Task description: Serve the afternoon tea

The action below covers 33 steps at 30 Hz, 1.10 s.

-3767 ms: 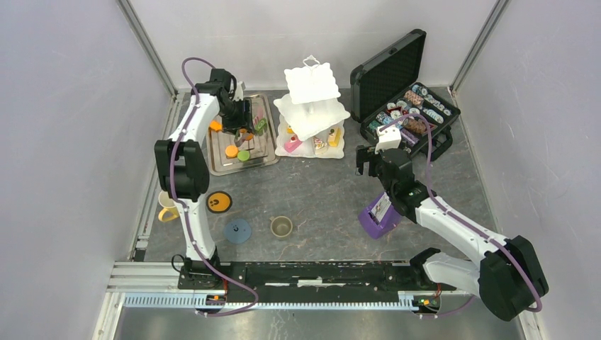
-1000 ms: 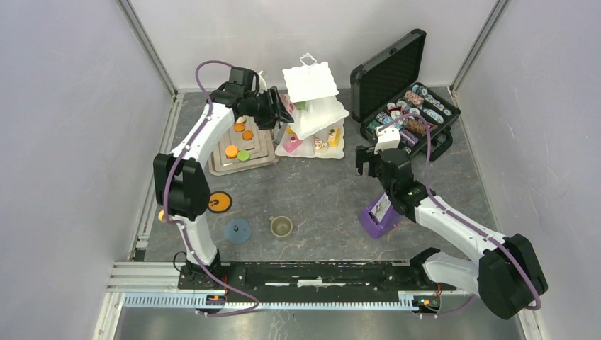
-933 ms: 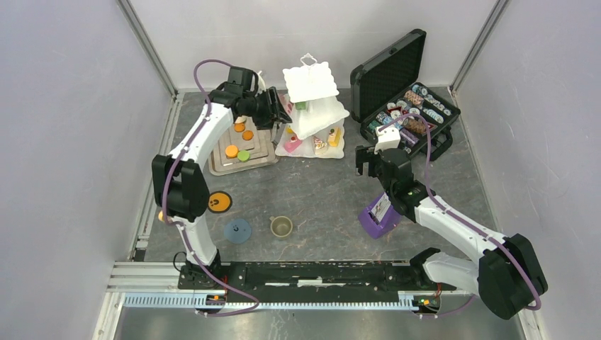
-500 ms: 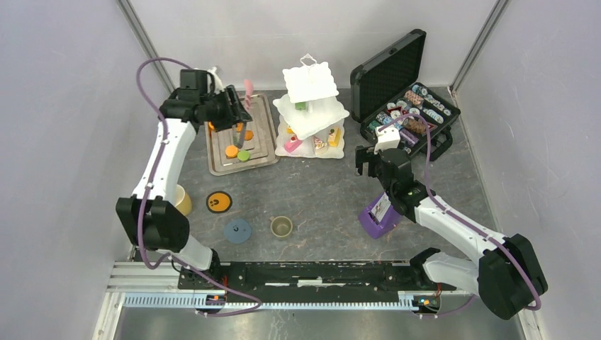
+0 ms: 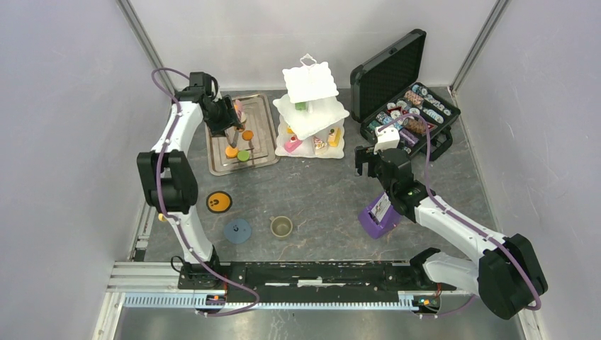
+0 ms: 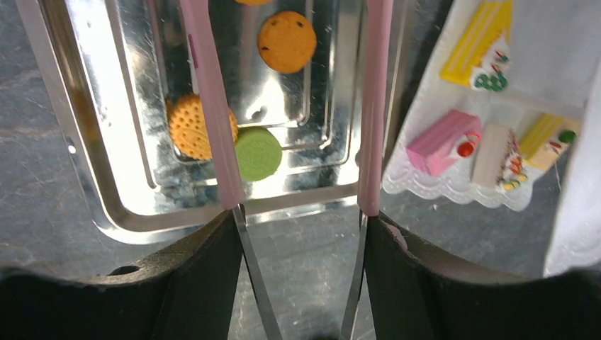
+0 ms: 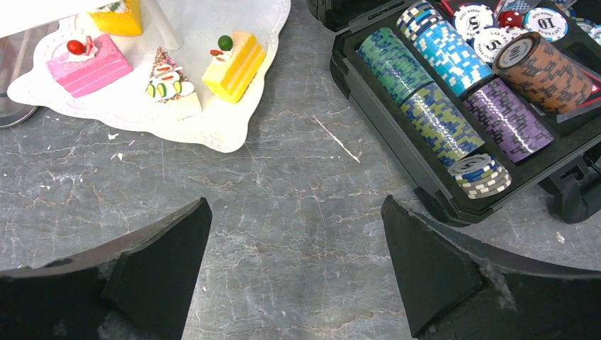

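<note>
My left gripper [image 5: 225,117] [image 6: 301,234] is part open, holding a pair of pink-tipped metal tongs [image 6: 212,106], which hang over the steel tray [image 5: 264,152]. The tong arms stand apart with nothing between them. Below lie an orange cookie [image 6: 287,41], an orange waffle round [image 6: 186,127] and a green round [image 6: 259,152]. The white three-tier stand [image 5: 312,99] carries a green pastry [image 5: 301,106] on its middle tier. Its bottom tier holds a pink cake [image 7: 88,67] and a yellow cake [image 7: 237,67]. My right gripper [image 5: 368,159] [image 7: 296,234] is open above bare table.
An olive cup [image 5: 281,227], an orange-and-black coaster [image 5: 219,202] and a blue coaster [image 5: 237,231] sit in front. A sliver of yellow mug [image 5: 163,217] shows behind the left arm. The black chip case [image 5: 407,106] and purple card holder [image 5: 379,212] are on the right.
My left arm has swung from the stand's middle tier back over the tray, the tongs empty and slightly wider. The green pastry stays on the middle tier. The right arm is still.
</note>
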Motion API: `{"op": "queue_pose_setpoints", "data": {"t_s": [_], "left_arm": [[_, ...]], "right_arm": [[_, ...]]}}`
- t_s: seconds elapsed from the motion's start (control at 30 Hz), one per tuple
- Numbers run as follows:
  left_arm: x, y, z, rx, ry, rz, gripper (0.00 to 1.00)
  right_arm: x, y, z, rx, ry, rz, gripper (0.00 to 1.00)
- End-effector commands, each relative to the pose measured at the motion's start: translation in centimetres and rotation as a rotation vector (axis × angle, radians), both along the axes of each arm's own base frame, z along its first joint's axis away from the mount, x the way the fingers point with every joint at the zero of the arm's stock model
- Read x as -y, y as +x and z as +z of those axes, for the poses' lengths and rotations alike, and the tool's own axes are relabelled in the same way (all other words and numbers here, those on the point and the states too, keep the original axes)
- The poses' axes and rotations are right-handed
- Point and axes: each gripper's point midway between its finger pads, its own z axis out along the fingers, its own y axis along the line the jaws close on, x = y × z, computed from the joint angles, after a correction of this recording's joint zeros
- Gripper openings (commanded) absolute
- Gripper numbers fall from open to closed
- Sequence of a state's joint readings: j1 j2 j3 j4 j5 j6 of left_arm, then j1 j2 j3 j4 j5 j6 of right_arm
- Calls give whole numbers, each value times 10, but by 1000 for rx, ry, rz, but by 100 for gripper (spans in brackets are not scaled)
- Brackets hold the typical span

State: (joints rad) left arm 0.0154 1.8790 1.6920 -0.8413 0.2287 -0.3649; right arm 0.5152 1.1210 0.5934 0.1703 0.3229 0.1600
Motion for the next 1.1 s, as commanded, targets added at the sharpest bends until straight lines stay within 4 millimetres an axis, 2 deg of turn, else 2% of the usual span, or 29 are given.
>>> {"op": "queue_pose_setpoints", "data": {"t_s": [0.0, 0.1, 0.3, 0.47, 0.67, 0.7, 0.8, 1.07], "left_arm": [[-22, 27, 9, 60, 101, 5, 67], [-28, 32, -2, 32, 131, 5, 67], [-25, 39, -30, -20, 121, -18, 68], [-21, 47, -32, -2, 102, -22, 67], [-19, 32, -41, -5, 127, -28, 75], [-3, 27, -44, -2, 144, -59, 76], [3, 21, -55, -5, 197, -66, 79], [14, 24, -82, -39, 293, -97, 86]], "right_arm": [[-2, 6, 22, 53, 23, -8, 98], [-4, 6, 18, 45, 24, -2, 98], [-5, 7, 15, 37, 21, -3, 98], [-5, 7, 15, 37, 23, -3, 98], [-4, 8, 15, 38, 21, -5, 98], [-4, 8, 14, 37, 19, -6, 98], [-5, 8, 14, 36, 24, -4, 98], [-5, 6, 17, 45, 32, -1, 98]]}}
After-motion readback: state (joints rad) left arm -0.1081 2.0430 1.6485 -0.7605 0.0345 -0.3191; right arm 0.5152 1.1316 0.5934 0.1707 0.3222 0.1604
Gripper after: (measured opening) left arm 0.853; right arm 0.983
